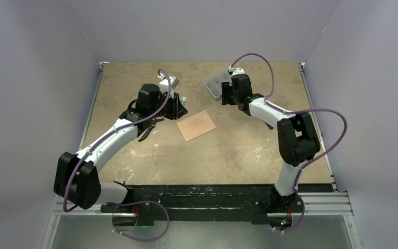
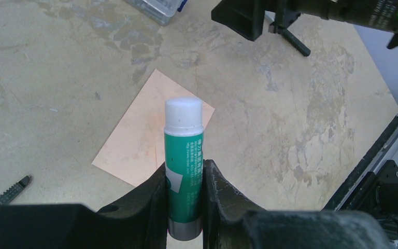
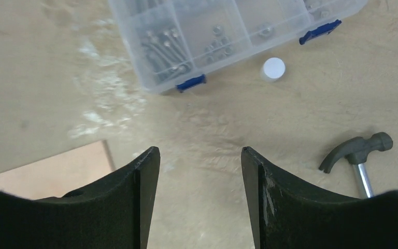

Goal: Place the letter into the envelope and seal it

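One flat salmon-tan paper rectangle (image 1: 197, 125) lies mid-table. It also shows in the left wrist view (image 2: 134, 140) and the right wrist view (image 3: 46, 166). No flap shows on it, so I cannot tell whether it is the envelope or the letter. No second sheet is in view. My left gripper (image 1: 181, 106) (image 2: 185, 165) is shut on a green glue stick (image 2: 184, 155) with a white top, held by the paper's back left corner. My right gripper (image 1: 227, 96) (image 3: 200, 150) is open and empty, above bare table between the paper and a parts box.
A clear plastic parts box (image 1: 215, 85) (image 3: 223, 31) with blue latches lies at the back. A small white round cap (image 3: 273, 68) stands beside it. A hammer (image 3: 360, 153) lies to the right in the right wrist view. Dark pliers (image 1: 147, 132) lie left of the paper.
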Controlling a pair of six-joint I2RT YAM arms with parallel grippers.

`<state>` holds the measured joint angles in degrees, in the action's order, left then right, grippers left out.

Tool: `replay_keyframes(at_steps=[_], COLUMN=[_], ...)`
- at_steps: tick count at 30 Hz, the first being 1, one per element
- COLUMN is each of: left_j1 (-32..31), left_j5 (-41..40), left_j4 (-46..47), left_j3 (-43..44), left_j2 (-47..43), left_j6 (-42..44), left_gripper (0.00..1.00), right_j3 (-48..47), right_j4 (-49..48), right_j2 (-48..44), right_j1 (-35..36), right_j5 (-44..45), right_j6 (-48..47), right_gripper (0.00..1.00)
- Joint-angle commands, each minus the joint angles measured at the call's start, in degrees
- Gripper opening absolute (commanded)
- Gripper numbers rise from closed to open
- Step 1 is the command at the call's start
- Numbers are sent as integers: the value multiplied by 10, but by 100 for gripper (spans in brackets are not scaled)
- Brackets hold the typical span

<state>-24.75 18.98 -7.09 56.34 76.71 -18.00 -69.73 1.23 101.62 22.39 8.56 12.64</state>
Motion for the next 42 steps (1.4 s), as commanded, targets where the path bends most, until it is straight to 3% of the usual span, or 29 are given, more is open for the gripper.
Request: replay_keyframes(at_steps=[1, 11, 23, 27, 33, 37, 42], left_j1=[3, 3, 3, 3, 3, 3, 3], left_j5=[3, 12, 20, 20, 23, 26, 34], left_j4=[2, 0, 2, 1, 1, 0, 3], left_j3=[21, 29, 46, 47, 48, 47, 47], left_j2=[14, 32, 53, 55, 56, 56, 54], left_j6=[6, 4, -1, -2, -3, -3, -2], left_gripper=[0, 0, 0, 0, 0, 0, 0], right_j3=[-81, -166, -198, -207, -228, -218, -201], right_j4=[36, 35, -33, -41, -20, -14, 3], right_j2=[58, 177, 231, 243, 258, 249, 215], right_j1=[-30, -77, -96, -96, -97, -99, -99], right_j5=[39, -2, -67, -68, -84, -97, -91], right_j6=[-62, -86, -173, -181, -175, -164, -135], right_gripper=[61, 65, 54, 49, 31, 28, 15])
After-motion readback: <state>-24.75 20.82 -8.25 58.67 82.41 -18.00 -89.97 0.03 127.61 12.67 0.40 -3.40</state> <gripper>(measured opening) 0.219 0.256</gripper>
